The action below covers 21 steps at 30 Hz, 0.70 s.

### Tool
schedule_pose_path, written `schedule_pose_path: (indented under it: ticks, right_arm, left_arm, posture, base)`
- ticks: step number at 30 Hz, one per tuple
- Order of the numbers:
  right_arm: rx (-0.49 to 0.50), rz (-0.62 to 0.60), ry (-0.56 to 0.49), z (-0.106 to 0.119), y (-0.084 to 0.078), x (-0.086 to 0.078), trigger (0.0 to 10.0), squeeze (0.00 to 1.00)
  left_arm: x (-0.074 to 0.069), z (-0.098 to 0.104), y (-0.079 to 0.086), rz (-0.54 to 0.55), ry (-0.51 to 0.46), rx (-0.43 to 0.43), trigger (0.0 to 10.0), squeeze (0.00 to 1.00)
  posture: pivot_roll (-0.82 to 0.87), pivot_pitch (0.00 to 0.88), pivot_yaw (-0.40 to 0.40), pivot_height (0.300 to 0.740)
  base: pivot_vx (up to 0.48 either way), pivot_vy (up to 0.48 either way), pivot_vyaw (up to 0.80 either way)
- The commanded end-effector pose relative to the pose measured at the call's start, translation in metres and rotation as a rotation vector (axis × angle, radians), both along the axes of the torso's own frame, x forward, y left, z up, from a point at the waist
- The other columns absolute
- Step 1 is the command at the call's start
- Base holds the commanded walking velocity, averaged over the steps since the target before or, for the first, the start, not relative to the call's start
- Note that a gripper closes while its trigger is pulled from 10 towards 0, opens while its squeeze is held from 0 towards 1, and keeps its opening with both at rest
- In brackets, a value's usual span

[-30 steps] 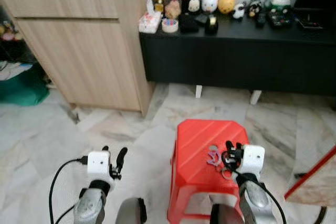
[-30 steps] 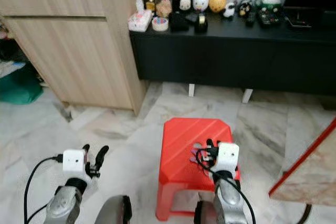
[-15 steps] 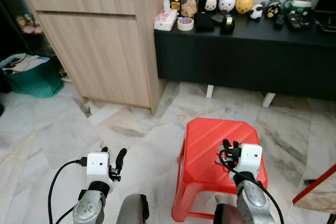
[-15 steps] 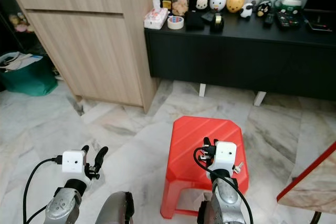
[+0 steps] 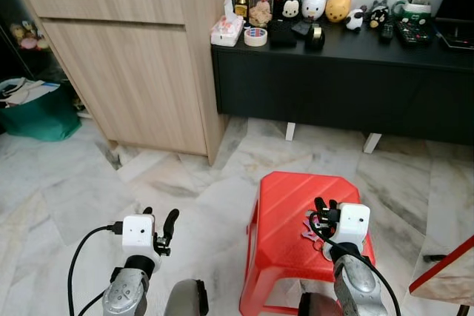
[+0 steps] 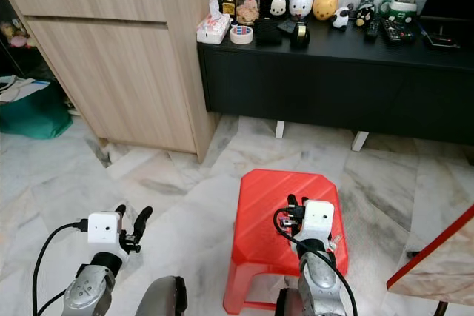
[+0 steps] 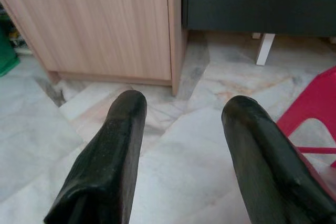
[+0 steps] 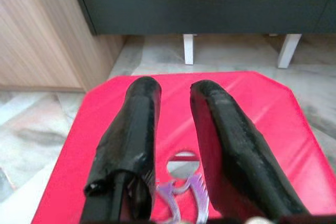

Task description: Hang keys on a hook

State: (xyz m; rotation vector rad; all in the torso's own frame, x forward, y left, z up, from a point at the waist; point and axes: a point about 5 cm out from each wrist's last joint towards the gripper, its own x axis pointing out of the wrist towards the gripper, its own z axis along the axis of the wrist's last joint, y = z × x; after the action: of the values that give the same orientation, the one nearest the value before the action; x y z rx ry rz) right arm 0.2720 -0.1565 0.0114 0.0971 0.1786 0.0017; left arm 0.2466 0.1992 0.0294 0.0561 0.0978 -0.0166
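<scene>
A bunch of keys (image 8: 181, 191) with a purple tag and a silver ring lies on the top of a red plastic stool (image 5: 289, 197). My right gripper (image 5: 324, 203) hovers low over the stool, right above the keys (image 5: 306, 228). Its two black fingers (image 8: 139, 124) stand a little apart with nothing between them, and the keys show on the stool surface below their bases. My left gripper (image 5: 159, 217) is held over the marble floor to the left of the stool, open and empty, its fingers (image 7: 121, 145) wide apart.
A tall light-wood cabinet (image 5: 133, 49) stands at the back left beside a low black sideboard (image 5: 341, 79) carrying figurines, a jar and tape rolls. A green bag (image 5: 37, 112) sits at the far left. A red-edged board (image 5: 444, 264) juts in at the lower right.
The whole picture has shifted, so the camera moved. Both grippers keep the same pose and the keys still lie on the stool.
</scene>
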Motion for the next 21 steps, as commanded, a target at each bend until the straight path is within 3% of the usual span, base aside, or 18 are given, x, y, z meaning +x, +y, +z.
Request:
schedule_pose_path:
  ticks: [1,10,16,21]
  right_arm:
    - [-0.008,-0.026,0.001,-0.001,-0.008,-0.001,10.0,0.00]
    - [-0.025,-0.063,0.011,-0.002,-0.014,-0.003,10.0,0.00]
    - [-0.056,-0.123,0.035,-0.006,-0.026,-0.009,10.0,0.00]
    - [-0.123,-0.153,0.081,-0.011,-0.051,-0.018,10.0,0.00]
  left_arm:
    - [0.001,0.002,-0.004,-0.006,-0.018,-0.018,10.0,0.00]
    - [0.000,0.002,-0.004,-0.007,-0.021,-0.021,10.0,0.00]
    - [-0.001,0.001,-0.004,-0.008,-0.017,-0.020,10.0,0.00]
    - [-0.001,0.001,-0.002,-0.008,-0.017,-0.016,10.0,0.00]
  posture:
    - [0.03,0.056,0.021,0.599]
    - [0.03,0.056,0.021,0.599]
    - [0.04,0.057,0.018,0.599]
    - [0.03,0.059,0.021,0.599]
  base:
    - [0.307,0.000,0.00]
    - [0.062,0.000,0.00]
    - [0.000,0.000,0.00]
    - [0.000,0.000,0.00]
